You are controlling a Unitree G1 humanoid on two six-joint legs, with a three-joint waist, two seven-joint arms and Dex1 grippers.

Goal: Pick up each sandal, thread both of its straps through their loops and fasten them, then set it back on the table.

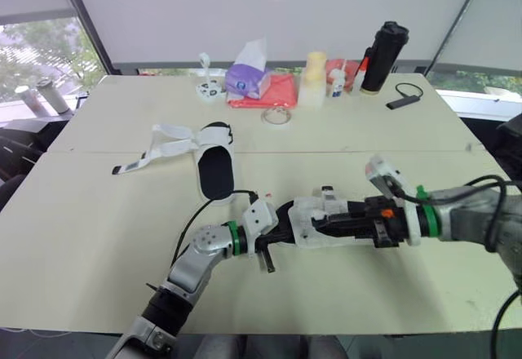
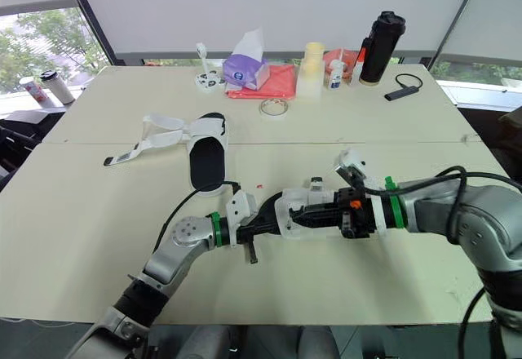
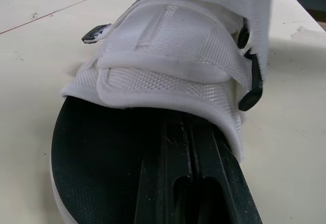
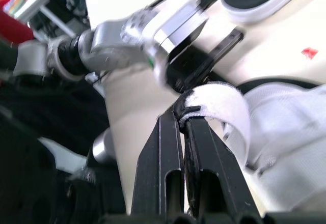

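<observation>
Sandal is resting on the table's near side, long axis running arm to arm. Left gripper is shut on the insole, tips under the straps. Right gripper, nearer, is pinching the strap.

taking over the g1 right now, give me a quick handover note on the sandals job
Left gripper: shut inside the held sandal, fingers on its insole under the straps, just above the table.
Right gripper: shut on a strap end of that sandal.
Done: the held sandal's straps look folded across its top, but I cannot tell whether both are fully fastened.
Other sandal: lies flat on the table, farther out and toward the robot's left, with its straps loose and splayed.
Left: finish this strap, then do the other sandal.
</observation>
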